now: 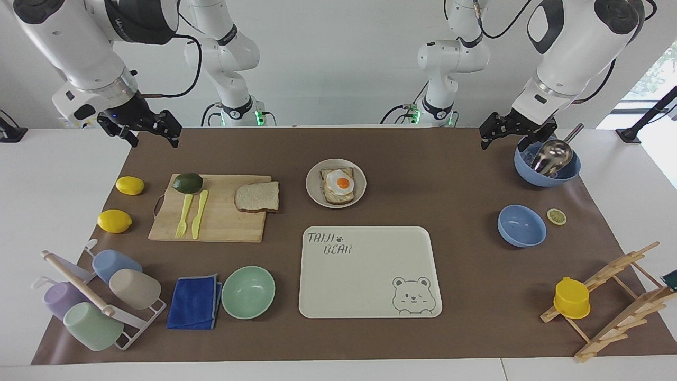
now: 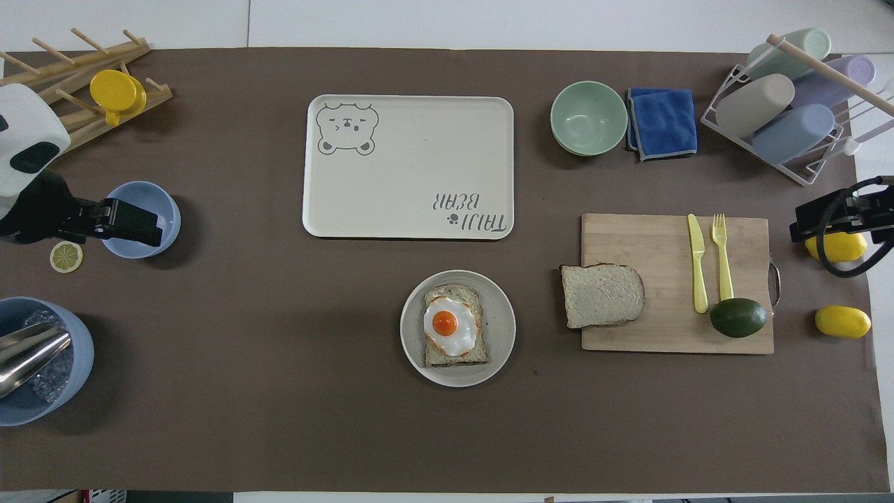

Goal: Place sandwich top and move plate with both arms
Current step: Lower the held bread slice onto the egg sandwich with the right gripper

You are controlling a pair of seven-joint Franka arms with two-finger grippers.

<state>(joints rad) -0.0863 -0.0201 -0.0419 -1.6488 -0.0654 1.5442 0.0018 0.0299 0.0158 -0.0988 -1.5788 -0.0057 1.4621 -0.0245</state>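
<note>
Overhead view, left to right: the left gripper (image 2: pixel 129 222) hangs in the air over the nearer of two blue bowls' neighbour, the empty blue bowl (image 2: pixel 143 218), its fingers visibly apart in the facing view and holding nothing. At 7 o'clock from it sits a second blue bowl (image 2: pixel 42 363) with a metal scoop (image 2: pixel 28 353) in it; a lemon slice (image 2: pixel 66 256) lies just beside the empty bowl. At mid-table the bear-print tray (image 2: pixel 408 166) lies bare, and at its 6 o'clock the plate (image 2: pixel 457 328) carries a bread slice topped by a fried egg (image 2: pixel 447 325). At 3 o'clock from the plate, the sandwich top (image 2: pixel 601 295) rests on the wooden cutting board (image 2: pixel 677 283), overhanging the board's edge toward the plate (untouched by either arm). A yellow knife (image 2: pixel 696 262), a yellow fork (image 2: pixel 723 255) and an avocado (image 2: pixel 738 317) share the board. The right gripper (image 2: pixel 821 223) waits aloft at the right arm's end of the table, over a lemon (image 2: pixel 838 246), its fingers spread and empty in the facing view.
</note>
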